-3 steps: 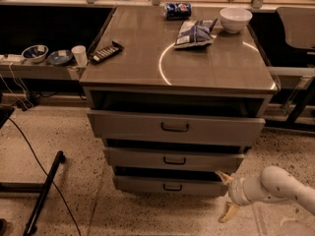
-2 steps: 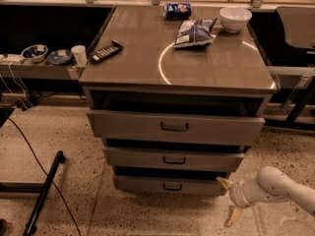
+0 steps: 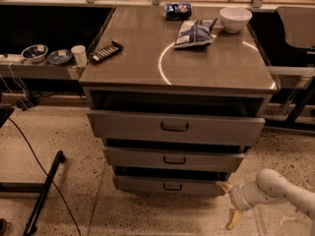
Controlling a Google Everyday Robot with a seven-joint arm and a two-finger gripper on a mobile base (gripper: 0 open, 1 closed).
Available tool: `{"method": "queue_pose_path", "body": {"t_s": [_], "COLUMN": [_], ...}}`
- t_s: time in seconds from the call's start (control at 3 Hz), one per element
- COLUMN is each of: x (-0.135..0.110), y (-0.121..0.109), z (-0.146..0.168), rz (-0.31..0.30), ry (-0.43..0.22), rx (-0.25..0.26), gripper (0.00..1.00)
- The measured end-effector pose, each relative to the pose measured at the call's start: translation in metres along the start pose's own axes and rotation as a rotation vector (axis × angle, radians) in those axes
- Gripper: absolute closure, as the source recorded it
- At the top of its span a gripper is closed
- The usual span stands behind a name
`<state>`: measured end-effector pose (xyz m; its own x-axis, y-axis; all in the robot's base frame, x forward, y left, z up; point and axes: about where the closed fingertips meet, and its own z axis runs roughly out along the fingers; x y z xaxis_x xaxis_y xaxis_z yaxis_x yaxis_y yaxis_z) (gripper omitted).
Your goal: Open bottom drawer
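Three grey drawers sit in one metal cabinet [image 3: 147,63], and all of them stick out a little. The gripper [image 3: 230,203] is low down near the floor [image 3: 147,215], by the right side of the cabinet. Its two fingers are spread wide apart and there is nothing between them. The top finger [image 3: 224,185] points up at the right front corner of the bottom drawer [image 3: 142,183]. It is so close that I cannot tell if it touches. The other finger points down at the floor. The white arm [image 3: 278,190] behind the gripper runs off the right edge, so most of it is cut off.

The bottom drawer is just to the left of the gripper. It is pulled out only a bit, with a dark gap above it. Its small dark handle [image 3: 173,186] is further left, well apart from the fingers. The inside of this drawer is hidden under the middle drawer [image 3: 142,157], which is up and left of the gripper. The top drawer [image 3: 133,124] is higher again, and its inside is dark.

Far above the gripper, on the cabinet top, are a white bowl [image 3: 235,18], a snack bag [image 3: 195,32] and a small blue thing [image 3: 177,10] that I cannot make out. A dark remote [image 3: 104,52] lies up and far to the left. Past it, a low shelf [image 3: 39,70] holds a cup [image 3: 78,54] and two small bowls [image 3: 34,52], and the shelf is cut off at the edge. A black bar [image 3: 44,191] lies on the floor far to the left of the gripper.
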<state>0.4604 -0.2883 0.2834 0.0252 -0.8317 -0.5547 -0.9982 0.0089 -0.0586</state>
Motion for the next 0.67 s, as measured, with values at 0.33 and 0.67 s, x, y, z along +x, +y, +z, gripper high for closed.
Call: {"method": "queue_pose_path", "body": {"t_s": [0.33,0.67], "x": [0.009,0.011], "y": [-0.012,-0.025], "z": [0.038,0.062], "rz": [0.019,0.02], "ry": [-0.002,-0.021], "rx": [0.011,0.059], "gripper": [0.0,0.0]}}
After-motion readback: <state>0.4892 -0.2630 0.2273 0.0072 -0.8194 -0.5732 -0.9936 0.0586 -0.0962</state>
